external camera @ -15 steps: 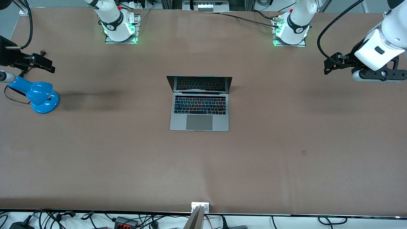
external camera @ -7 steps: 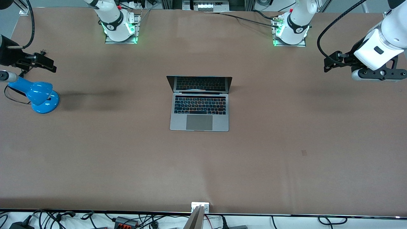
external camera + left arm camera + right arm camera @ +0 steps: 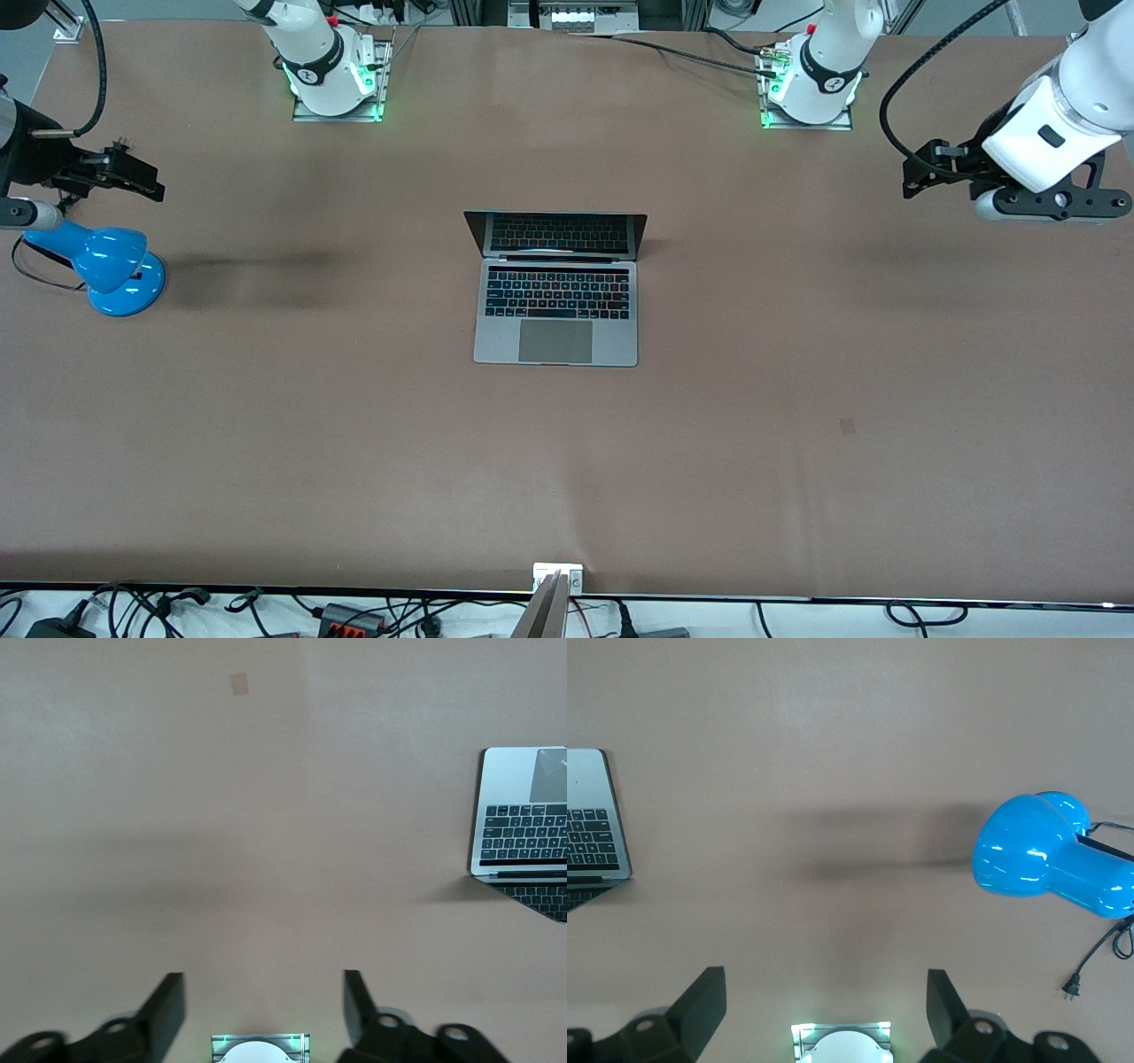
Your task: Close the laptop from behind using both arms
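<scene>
mid-table [image 3: 797, 461] sits the laptop [image 3: 556, 288], lid up, screen toward the front camera. left gripper [image 3: 264, 1014] hangs high over the left arm's end, jaws wide apart and empty. right gripper [image 3: 826, 1010] hangs above a blue lamp [image 3: 106, 266], jaws likewise spread, holding nothing.

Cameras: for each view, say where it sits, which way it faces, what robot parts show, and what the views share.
Front view: high across the table, facing both bases; open laptop mid-table, blue lamp.
Left wrist view: on the left arm, looking down past the open left gripper at bare table.
Right wrist view: on the right arm, looking down past the open right gripper.
Shared: the laptop's edge.
</scene>
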